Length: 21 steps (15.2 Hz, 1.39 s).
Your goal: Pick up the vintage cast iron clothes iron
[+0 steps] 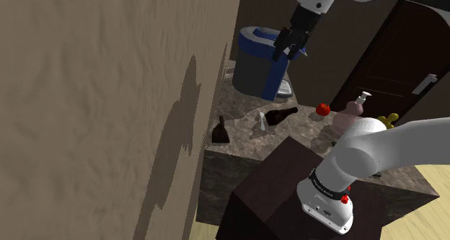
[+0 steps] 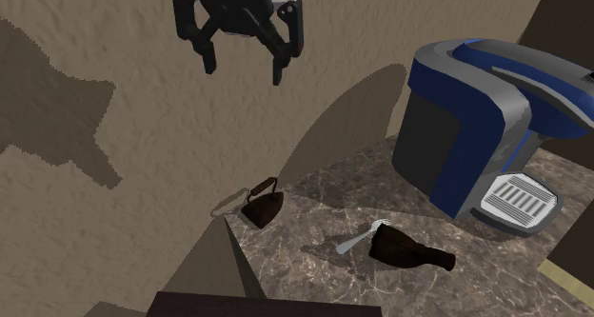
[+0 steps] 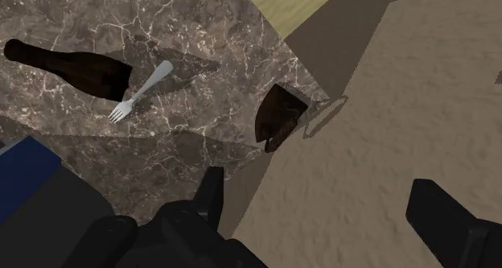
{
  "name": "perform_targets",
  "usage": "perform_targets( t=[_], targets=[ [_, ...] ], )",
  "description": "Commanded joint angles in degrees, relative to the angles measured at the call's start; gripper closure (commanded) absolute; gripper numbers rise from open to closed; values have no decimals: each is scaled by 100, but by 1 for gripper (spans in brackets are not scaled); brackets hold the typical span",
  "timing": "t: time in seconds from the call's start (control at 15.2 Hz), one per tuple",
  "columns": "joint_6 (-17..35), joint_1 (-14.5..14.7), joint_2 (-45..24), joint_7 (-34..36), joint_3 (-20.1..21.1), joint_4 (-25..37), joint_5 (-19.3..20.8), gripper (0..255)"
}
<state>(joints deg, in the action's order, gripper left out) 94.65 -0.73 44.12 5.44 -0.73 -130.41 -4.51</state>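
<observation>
The clothes iron is small, dark brown and pointed, with a loop handle. It stands at the marble counter's corner close to the tan wall, as the second exterior view and the wrist view also show. My black gripper hangs open high above the counter, in front of the coffee machine in the shoulder view. In the second exterior view the gripper is well above the iron, and nothing sits between its fingers. Seen from the wrist, the iron lies ahead of the gripper, far below it.
A blue and grey coffee machine stands at the counter's back. A dark bottle lies on its side beside a white fork. A red apple and a soap dispenser stand further right. The dark stand abuts the counter.
</observation>
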Motion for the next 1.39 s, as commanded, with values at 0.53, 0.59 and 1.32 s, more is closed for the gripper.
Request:
perform_targets(
  t=[0.53,0.59,1.32],
  targets=[
    [1234,-57,-849,654,457,-714,-85,0],
    [1390,-64,-988,738,513,-774,-92,0],
    [3049,-175,-2929,1733,1046,-983,24,0]
  ],
)
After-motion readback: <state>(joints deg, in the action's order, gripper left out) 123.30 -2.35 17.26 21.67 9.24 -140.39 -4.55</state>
